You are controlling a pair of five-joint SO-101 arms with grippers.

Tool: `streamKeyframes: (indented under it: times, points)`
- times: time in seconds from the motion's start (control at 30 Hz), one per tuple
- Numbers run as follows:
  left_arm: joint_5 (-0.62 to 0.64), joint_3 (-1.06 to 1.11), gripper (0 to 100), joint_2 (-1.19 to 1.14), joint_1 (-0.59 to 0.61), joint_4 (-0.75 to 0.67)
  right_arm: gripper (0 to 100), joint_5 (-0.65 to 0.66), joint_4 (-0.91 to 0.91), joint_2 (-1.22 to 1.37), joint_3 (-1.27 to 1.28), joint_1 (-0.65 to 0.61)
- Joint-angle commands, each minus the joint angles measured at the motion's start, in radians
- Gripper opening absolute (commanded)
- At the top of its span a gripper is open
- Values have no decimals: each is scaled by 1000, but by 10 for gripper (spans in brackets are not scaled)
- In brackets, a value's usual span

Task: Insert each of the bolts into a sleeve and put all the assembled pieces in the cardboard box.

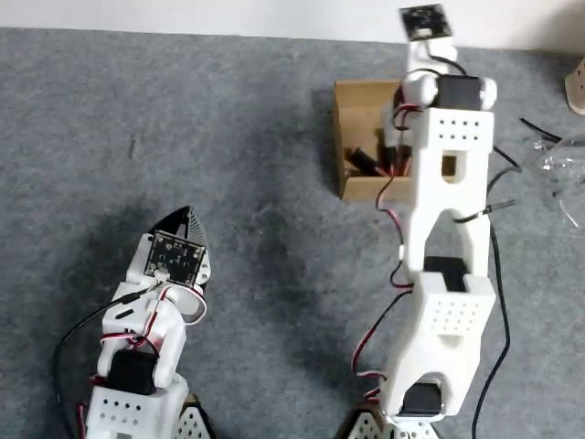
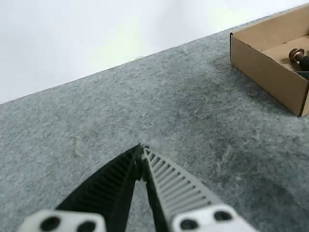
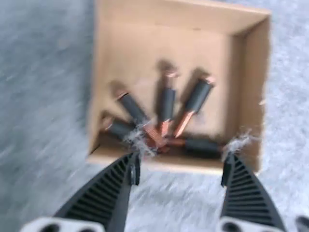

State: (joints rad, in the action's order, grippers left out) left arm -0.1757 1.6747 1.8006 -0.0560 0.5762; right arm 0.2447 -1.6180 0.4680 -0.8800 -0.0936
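Bright even light, soft diffuse shadows

White perforated arms (image 1: pixel 445 183) — black servos (image 1: pixel 460 90), red-and-black cables (image 1: pixel 367 338) — ribbed left hand (image 2: pixel 143 151).

Nothing here can be read: no word, number, label or sign. The cardboard box (image 1: pixel 364 189), at about 1 o'clock in the high view, has plain brown walls. The circuit board (image 1: pixel 174 256) on the arm at about 7 o'clock, and the second board (image 1: pixel 425 20) near 12 o'clock at the top edge, are too small for any print on them to be made out.
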Motion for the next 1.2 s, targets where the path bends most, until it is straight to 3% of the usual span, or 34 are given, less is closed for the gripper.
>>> streamKeyframes:
  times: [0.0,0.3,0.6,0.8,1.17]
  points:
    - [-2,21,7,8,-8,-5,235,-12,-93,-122,-44,-68]
    - [-2,21,7,8,-8,-5,235,-83,-140,-325,-33,-134]
    - [-2,21,7,8,-8,-5,235,-83,-124,-599,242,-216]
    - [-2,21,7,8,-8,-5,235,-83,56,-894,664,-246]
    - [-2,21,7,8,-8,-5,235,-18,651,-1501,1750,-243]
